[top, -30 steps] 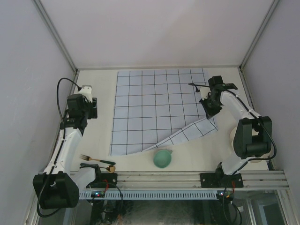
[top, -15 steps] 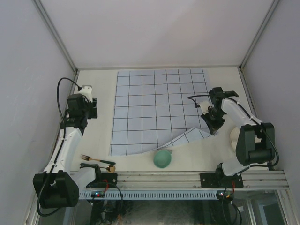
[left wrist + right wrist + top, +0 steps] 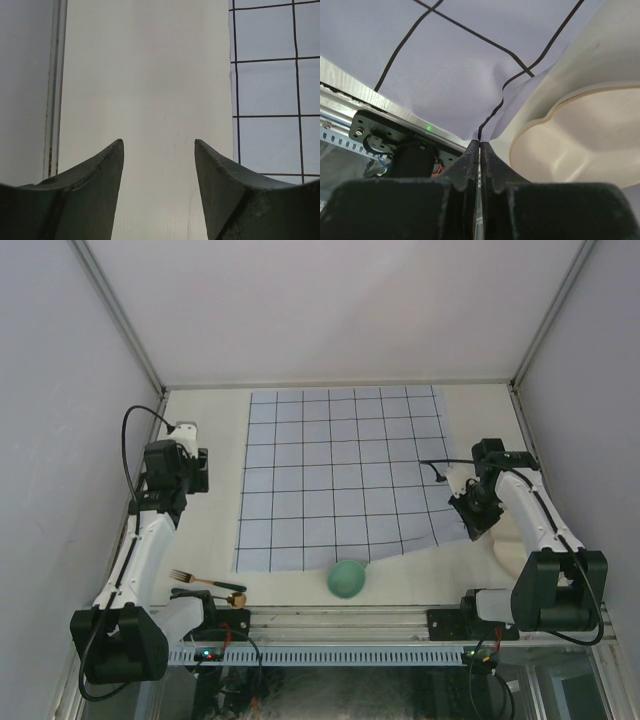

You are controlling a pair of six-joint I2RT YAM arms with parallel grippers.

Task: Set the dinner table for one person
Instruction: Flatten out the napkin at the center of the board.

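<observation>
step: spreading cloth [image 3: 340, 470] | R gripper [image 3: 480, 143] clenched on cloth corner, plate [image 3: 570, 145] just beside | L gripper [image 3: 159, 150] released | next: flatten corner, let go

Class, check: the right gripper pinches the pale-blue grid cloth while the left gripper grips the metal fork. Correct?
No. The left gripper hangs open and empty over the cream-white table, per the left wrist view; the right gripper does pinch the pale-blue grid cloth.

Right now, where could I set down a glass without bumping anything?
The bare table left of the cloth is free, and so is the far right corner beside it. The near edge is crowded: fork, bowl, plate.
</observation>
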